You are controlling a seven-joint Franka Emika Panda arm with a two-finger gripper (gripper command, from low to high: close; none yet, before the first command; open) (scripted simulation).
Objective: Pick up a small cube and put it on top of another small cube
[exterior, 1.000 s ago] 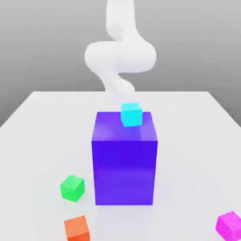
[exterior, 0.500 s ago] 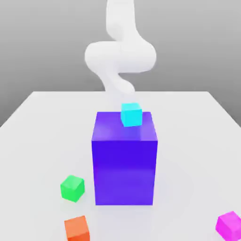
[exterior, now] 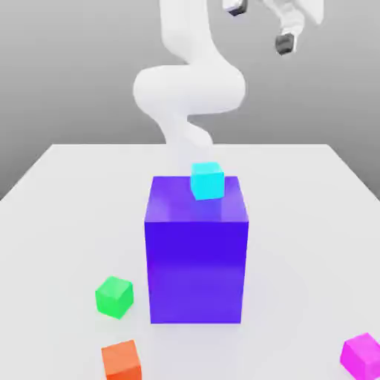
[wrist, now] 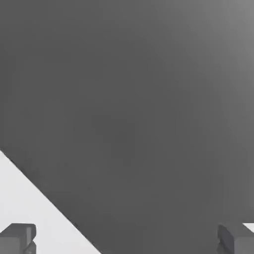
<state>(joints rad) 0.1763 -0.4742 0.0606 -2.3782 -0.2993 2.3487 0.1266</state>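
The small magenta cube [exterior: 362, 355] lies on the white table at the near edge, on the exterior view's right. Across the table on the exterior view's left sits the small green cube [exterior: 114, 297], beside the big block. My gripper [exterior: 260, 25] hangs high at the top of the exterior view, far above both cubes, open and holding nothing. In the hand view its two dark fingertips [wrist: 18, 238] stand wide apart, with a corner of the table [wrist: 30, 208] and grey background between them.
A tall blue-purple block [exterior: 197, 249] stands mid-table with a cyan cube [exterior: 207, 180] on its top. An orange cube [exterior: 122, 360] lies near the front edge, close to the green one. My white arm [exterior: 189, 89] rises behind the block.
My gripper has come into the exterior view at the top right, where before only the arm showed. None of the cubes has moved.
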